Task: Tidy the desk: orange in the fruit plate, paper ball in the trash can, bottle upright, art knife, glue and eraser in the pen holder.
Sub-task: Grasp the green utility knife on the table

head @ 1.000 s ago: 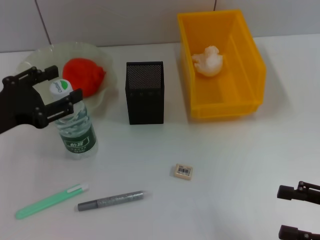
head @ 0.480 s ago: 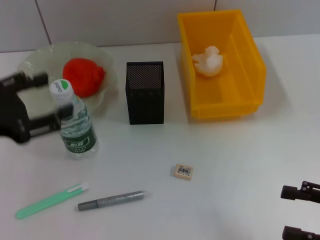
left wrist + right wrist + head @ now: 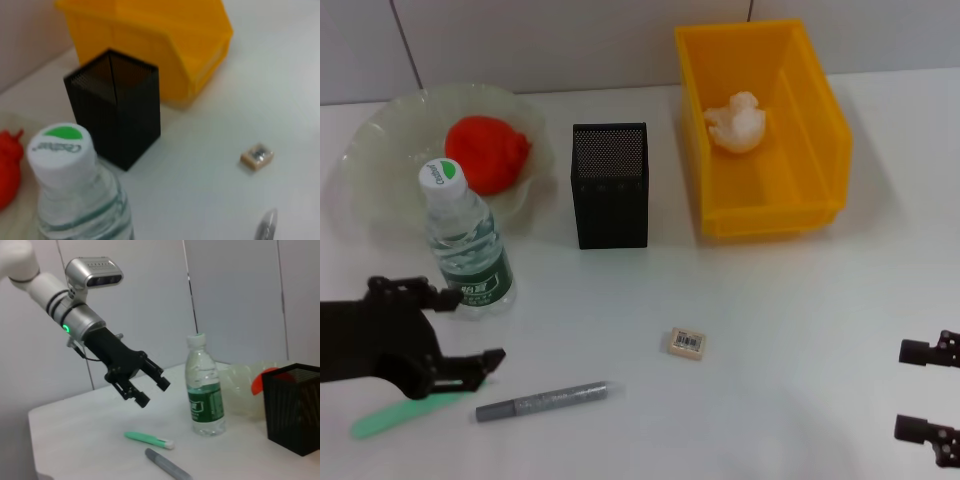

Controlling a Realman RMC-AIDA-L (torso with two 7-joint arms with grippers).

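The left tool (image 3: pixel 472 326) hangs with its fingers spread apart and grasps nothing, above the green art knife (image 3: pixel 395 415) on the table (image 3: pixel 800 300). The bottle (image 3: pixel 466 243) stands upright beside the fruit plate (image 3: pixel 380 150), which contains the orange (image 3: pixel 488 151). The right tool (image 3: pixel 930 392) waits released at the table's right edge.

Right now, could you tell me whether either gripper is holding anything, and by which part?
Nothing is held: the left gripper is open above the green pen, and the right gripper is open and empty.
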